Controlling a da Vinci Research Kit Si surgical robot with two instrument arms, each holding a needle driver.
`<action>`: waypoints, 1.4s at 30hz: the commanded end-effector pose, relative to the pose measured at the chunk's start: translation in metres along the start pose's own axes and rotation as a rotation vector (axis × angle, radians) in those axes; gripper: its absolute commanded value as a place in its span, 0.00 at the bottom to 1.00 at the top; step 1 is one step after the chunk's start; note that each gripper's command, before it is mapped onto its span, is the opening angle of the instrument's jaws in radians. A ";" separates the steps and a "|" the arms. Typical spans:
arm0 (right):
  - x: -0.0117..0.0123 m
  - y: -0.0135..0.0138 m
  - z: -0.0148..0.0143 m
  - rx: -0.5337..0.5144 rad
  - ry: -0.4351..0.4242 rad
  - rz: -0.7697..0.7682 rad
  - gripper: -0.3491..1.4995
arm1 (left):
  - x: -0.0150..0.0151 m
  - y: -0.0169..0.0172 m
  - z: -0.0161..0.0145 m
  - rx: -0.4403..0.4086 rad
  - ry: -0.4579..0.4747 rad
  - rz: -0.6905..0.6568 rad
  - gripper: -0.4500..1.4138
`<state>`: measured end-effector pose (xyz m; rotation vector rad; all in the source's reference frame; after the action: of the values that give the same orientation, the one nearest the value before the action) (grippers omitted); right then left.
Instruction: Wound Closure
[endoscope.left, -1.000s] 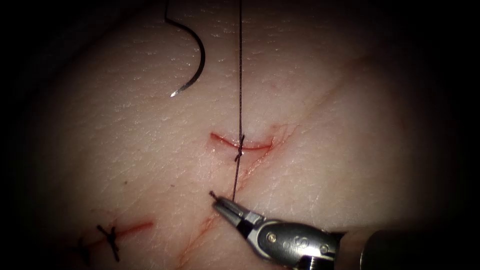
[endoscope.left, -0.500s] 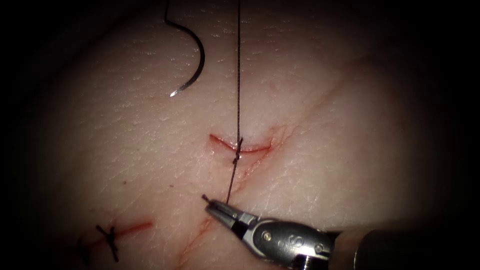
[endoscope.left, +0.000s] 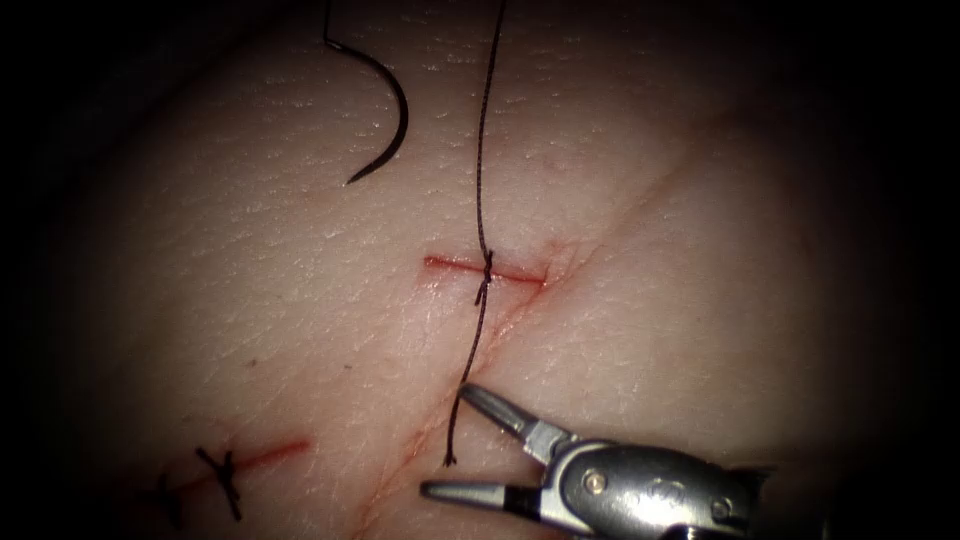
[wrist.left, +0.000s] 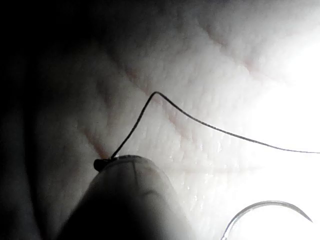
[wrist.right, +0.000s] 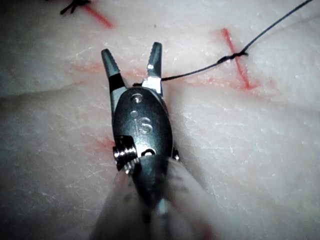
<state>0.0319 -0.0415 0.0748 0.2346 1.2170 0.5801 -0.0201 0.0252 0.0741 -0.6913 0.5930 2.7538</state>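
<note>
Knot (endoscope.left: 485, 268) seated on the cut (endoscope.left: 487, 270); right tool (endoscope.left: 446, 442) just below it has let go the thread (endoscope.left: 478, 345) — jaws wide, empty; left tool (wrist.left: 120, 195) holds thread, needle (endoscope.left: 384, 118) free above — next judged trimming

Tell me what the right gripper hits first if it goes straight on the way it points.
Probably the loose thread end, which hangs just ahead of the open right gripper, then bare tissue left of the cut. Depth is unclear, so it may pass above the thread.

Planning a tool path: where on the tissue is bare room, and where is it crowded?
Bare tissue lies right of the cut and the thread, and also left of the cut, below the needle lying loose on the tissue. Crowded: around the knot, the thread's free end beside the right tool with open, empty jaws, and the older stitch.
</note>
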 end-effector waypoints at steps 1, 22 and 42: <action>0.0001 0.0000 0.0004 0.017 0.005 0.003 0.82 | 0.0001 0.0005 -0.0001 -0.001 0.010 -0.003 0.00; 0.0006 0.0103 0.0025 0.045 0.004 0.006 0.36 | -0.0003 0.0184 -0.0129 -0.187 0.177 0.142 0.00; 0.0027 0.0172 0.0051 0.050 0.100 0.014 0.00 | -0.0008 0.0287 -0.0120 -0.246 0.150 0.221 0.00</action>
<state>0.0314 -0.0247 0.0821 0.2575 1.3304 0.5817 -0.0236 -0.0056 0.0739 -0.9392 0.3805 3.0361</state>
